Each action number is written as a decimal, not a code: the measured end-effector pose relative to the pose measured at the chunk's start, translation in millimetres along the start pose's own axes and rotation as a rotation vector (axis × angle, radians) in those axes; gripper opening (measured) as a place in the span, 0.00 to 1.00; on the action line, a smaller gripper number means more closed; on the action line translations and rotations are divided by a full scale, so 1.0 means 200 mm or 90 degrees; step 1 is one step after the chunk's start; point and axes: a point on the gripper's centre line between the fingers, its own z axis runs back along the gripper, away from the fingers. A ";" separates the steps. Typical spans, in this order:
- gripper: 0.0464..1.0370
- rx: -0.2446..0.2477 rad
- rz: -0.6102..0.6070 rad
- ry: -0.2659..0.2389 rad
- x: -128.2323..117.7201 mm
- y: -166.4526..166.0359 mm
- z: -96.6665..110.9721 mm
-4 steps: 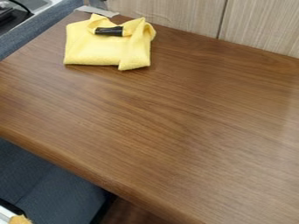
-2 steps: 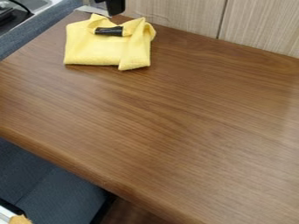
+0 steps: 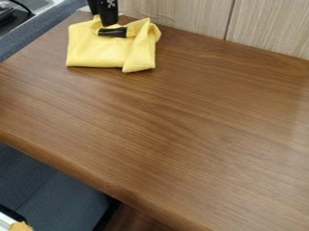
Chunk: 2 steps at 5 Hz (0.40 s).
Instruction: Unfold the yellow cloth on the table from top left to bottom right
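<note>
In the camera view, my black gripper (image 3: pixel 106 19) hangs at the upper left, over the back edge of the folded yellow cloth (image 3: pixel 96 49); if it is open or closed, I cannot tell. Close in front of me, a short black strip (image 3: pixel 113 32) lies upon the cloth. The brown wood-grain tabletop (image 3: pixel 181 113) carries the cloth near its far left corner. Behind stands a pale wood-grain wall (image 3: pixel 181 16); below is a dark blue fabric seat (image 3: pixel 48 194).
</note>
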 end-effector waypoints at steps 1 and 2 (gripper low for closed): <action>0.96 0.002 -0.032 0.004 0.02 -0.01 -0.02; 0.96 0.009 -0.080 0.020 0.05 -0.04 -0.07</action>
